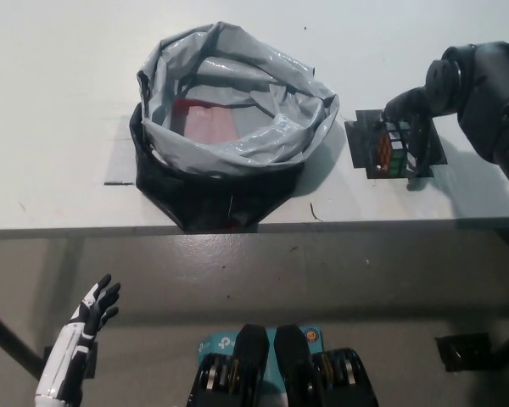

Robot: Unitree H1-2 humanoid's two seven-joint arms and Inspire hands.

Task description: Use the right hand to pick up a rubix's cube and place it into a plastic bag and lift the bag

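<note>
**Right robot hand lowering over the cube on its dark mat**

The rubix's cube [388, 149] is sitting on a dark square mat [362, 146] near the right end of the white counter [59, 102], apparently a marked start spot that is keeping it square to a reach from above. Orange, green and white stickers are showing on its left side; the rest is being covered from above.

The right robot hand [407, 119] is draping over the cube's top and far side, its black fingers [414, 144] reaching down along the cube's right face. It is around the cube, but whether it actually has a firm grip cannot be told from this angle; the cube is not yet clear of the mat. Judging by the pose, the grasp step is in hand, with the lift and carry to come.

Just left of the mat, apart from it, the plastic bag [233, 140] is standing with its grey rim rolled outward and its mouth gaping upward, which is leaving a wide opening for a drop from above. Something reddish [205, 119] is lying inside it.

The white left robot hand [97, 307] is resting well below the counter edge at the lower left, fingers spread and holding nothing, staying out of the working path.
</note>
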